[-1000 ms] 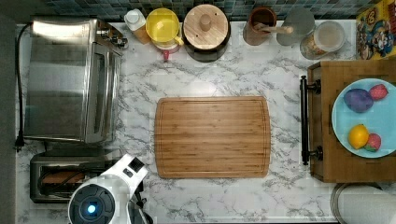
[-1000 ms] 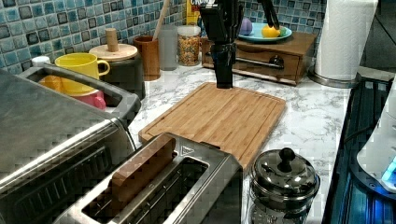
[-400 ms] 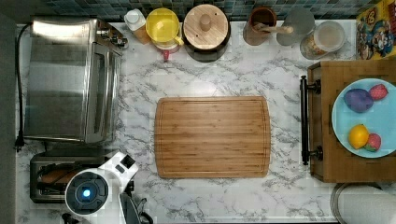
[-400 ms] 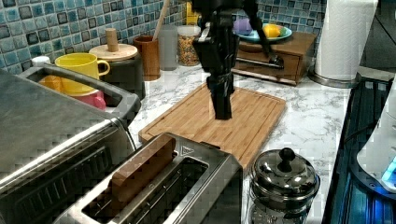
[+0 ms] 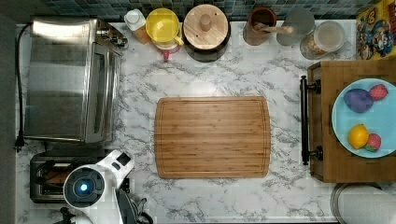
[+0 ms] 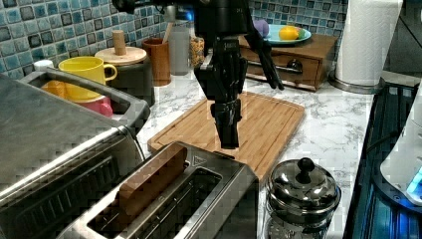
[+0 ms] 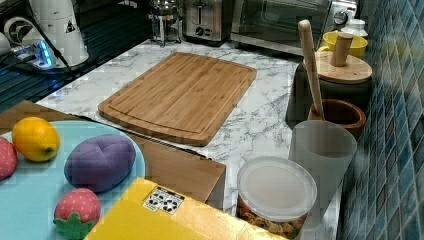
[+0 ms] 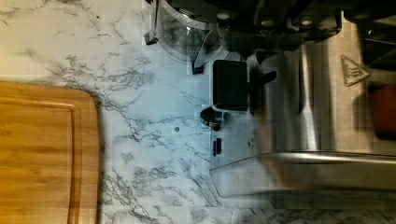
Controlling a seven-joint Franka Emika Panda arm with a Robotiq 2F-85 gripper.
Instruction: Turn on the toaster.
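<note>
The toaster (image 6: 169,204) sat at the counter's (image 5: 289,196) edge beside the toaster oven (image 5: 70,79), a slice already standing in one slot, so only its black lever (image 8: 230,85) needed pressing. The jaws (image 6: 229,142) hung just above the toaster's lever end, fingers pressed together with nothing between them, probably so the tip could push the lever down

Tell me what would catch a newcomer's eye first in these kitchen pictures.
Probably the black gripper hanging over the far end of the toaster, which holds a brown slice in one slot, at the left view's bottom. Next, the big bamboo cutting board mid-counter, and the blue plate of toy fruit at the top view's right.
</note>
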